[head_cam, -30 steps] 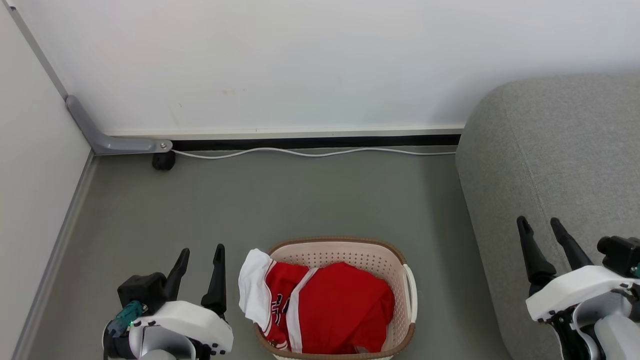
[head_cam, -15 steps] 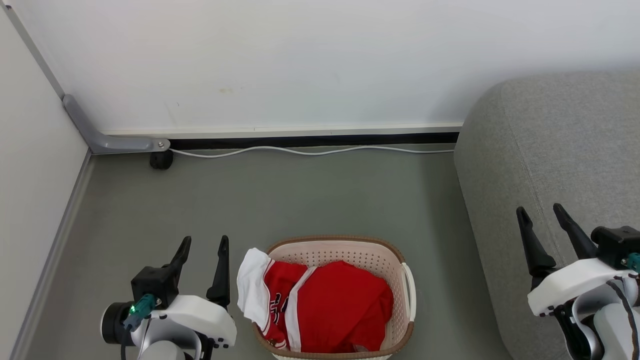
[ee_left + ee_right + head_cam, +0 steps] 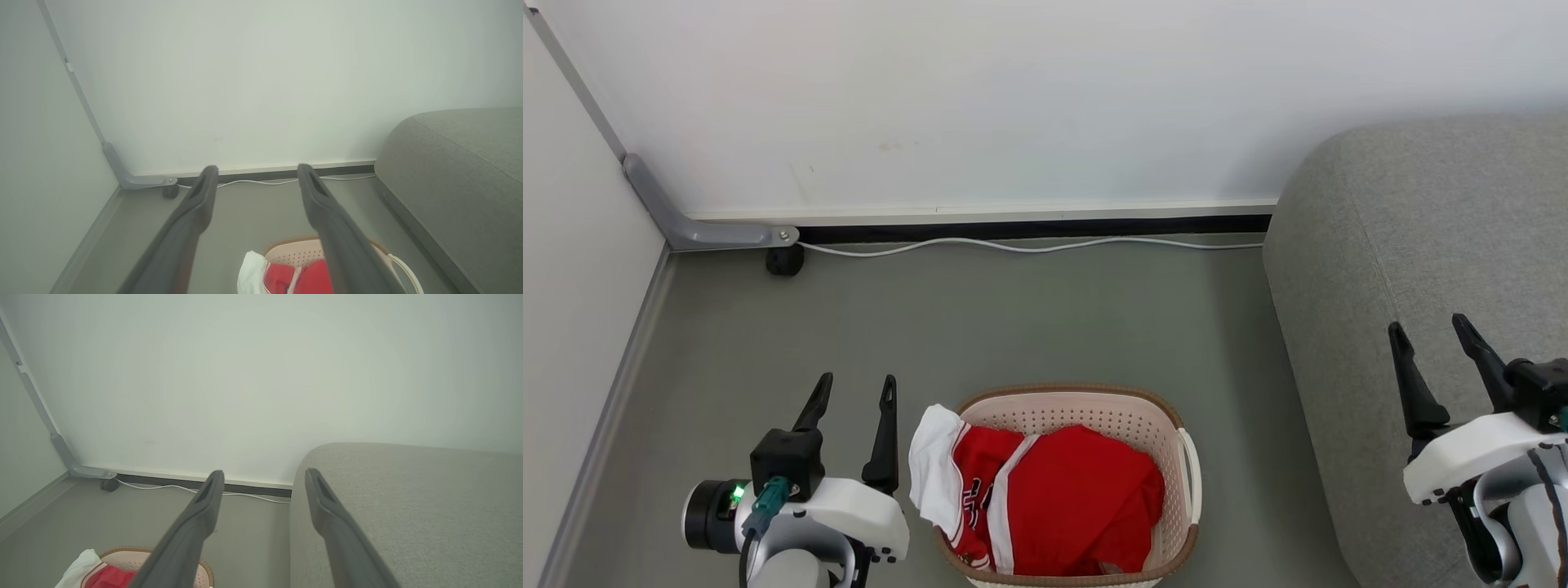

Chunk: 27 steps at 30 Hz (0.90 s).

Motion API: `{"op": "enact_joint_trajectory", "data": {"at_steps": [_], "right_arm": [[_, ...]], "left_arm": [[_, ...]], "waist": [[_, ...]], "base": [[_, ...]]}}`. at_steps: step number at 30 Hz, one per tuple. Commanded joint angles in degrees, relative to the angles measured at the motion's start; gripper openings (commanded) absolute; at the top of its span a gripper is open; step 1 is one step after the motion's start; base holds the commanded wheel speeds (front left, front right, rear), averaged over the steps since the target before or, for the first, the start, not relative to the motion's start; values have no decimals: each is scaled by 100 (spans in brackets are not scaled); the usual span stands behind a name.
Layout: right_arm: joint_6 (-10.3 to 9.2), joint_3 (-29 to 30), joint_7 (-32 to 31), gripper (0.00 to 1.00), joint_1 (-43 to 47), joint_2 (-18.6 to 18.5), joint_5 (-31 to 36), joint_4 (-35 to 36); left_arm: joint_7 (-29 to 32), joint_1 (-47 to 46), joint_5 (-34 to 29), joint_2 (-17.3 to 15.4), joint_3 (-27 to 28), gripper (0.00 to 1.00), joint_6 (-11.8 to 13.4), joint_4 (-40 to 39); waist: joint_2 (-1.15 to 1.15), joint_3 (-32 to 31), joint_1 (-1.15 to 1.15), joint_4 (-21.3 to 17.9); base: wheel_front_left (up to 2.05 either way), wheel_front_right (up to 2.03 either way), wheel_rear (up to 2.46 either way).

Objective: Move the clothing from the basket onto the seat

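The cream basket [image 3: 1180, 457] with its brown rim stands on the grey floor at the bottom centre. Red clothing [image 3: 1078, 498] fills it, and a white-trimmed part [image 3: 938, 474] hangs over its left rim. The grey seat [image 3: 1429, 245] rises at the right. Just left of the basket my left gripper [image 3: 856, 390] is open and holds nothing. My right gripper [image 3: 1431, 331] is open above the seat's near side. From the left wrist I see the basket [image 3: 294, 255] and clothing [image 3: 282, 277] low between my fingers [image 3: 327, 212]. The right wrist view has the seat [image 3: 408, 506] and the clothing [image 3: 102, 575].
A white wall [image 3: 1013, 98] closes the back, with a white cable [image 3: 1029, 247] along its foot. A grey bracket [image 3: 686, 224] and a small black caster [image 3: 785, 261] sit in the left corner. A side panel [image 3: 580, 269] borders the floor on the left.
Left gripper has risen and turned a little beside the basket. Right gripper has shifted up and to the right over the seat. The camera has tilted slightly.
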State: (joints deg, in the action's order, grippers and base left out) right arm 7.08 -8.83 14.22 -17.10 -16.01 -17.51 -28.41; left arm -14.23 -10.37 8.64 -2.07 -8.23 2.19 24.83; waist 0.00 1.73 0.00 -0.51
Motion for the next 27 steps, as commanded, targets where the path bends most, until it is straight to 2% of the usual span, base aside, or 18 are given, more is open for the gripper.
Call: {"op": "enact_joint_trajectory", "data": {"at_steps": [1, 18, 27], "right_arm": [[41, -41, 78, 100, -145, -62, 21, 111], [41, 45, 78, 100, -122, -78, -10, 271], [41, 154, 78, 100, -402, -334, -167, 834]], "left_arm": [[-77, -295, 13, -81, 187, 100, 50, -115], [-77, -257, 94, -81, 93, 100, -15, -103], [-77, -588, 409, -81, -505, 100, 326, -294]], "waist": [[0, -1, 0, -1], [0, 152, 0, -17], [0, 1050, 0, -36]], "base": [[0, 0, 0], [0, 0, 0], [0, 0, 0]]}}
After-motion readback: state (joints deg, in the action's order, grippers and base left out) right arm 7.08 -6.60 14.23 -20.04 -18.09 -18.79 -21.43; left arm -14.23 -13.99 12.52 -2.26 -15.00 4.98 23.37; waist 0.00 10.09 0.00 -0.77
